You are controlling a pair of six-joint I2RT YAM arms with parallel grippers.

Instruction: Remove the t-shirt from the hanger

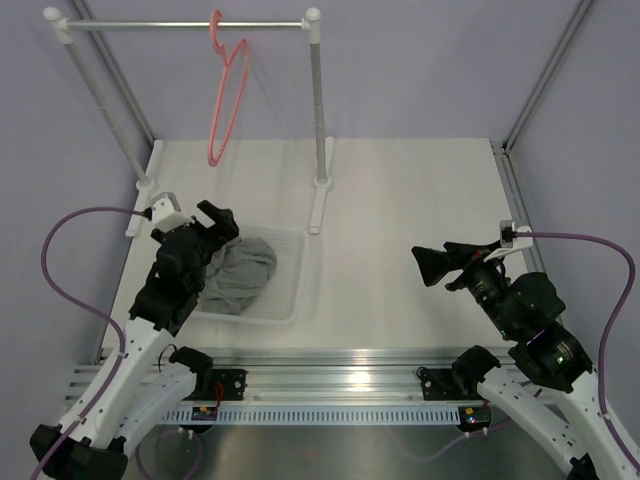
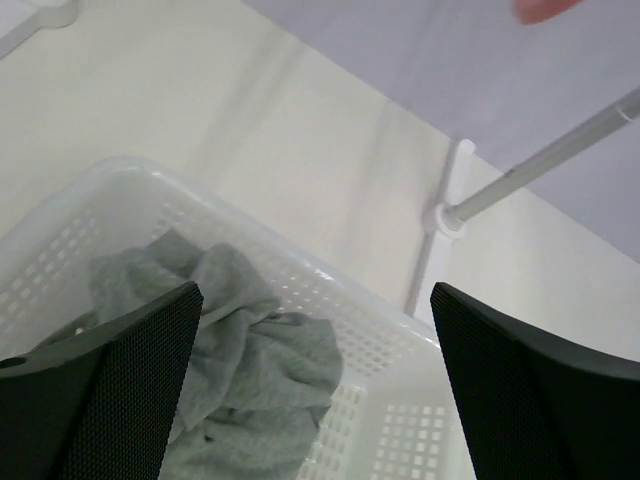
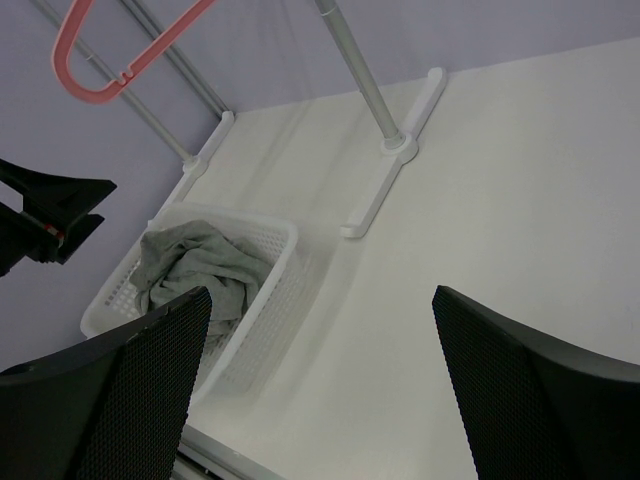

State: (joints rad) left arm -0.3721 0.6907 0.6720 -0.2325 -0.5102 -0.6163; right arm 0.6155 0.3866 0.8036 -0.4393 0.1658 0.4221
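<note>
Currently, I find the t-shirt (image 1: pixel 243 272) off the hanger (image 1: pixel 228 90) and lying crumpled inside a white perforated basket (image 1: pixel 291 238), which sits on the left side of the table (image 1: pixel 400 200), close to the left arm's base. The grey cloth is bunched towards the basket's near-left portion, and part of the slotted floor stays bare. The pink hanger hangs by its hook from the metal bar of the clothes rail (image 1: pixel 180 24) at the back, carrying nothing, well apart from the shirt. The left gripper (image 1: pixel 205 220) hovers high above the basket's left end. From its wrist camera I see both mesh-faced fingers (image 2: pixel 120 380) spread wide, with the shirt and basket visible in the gap beneath them and nothing pinched between them. The right gripper (image 1: pixel 437 260) sits over the right half of the table, pointed leftwards towards the basket and well clear of it. Its jaws likewise stand fully apart and I see no object in them, only bare table surface below.
</note>
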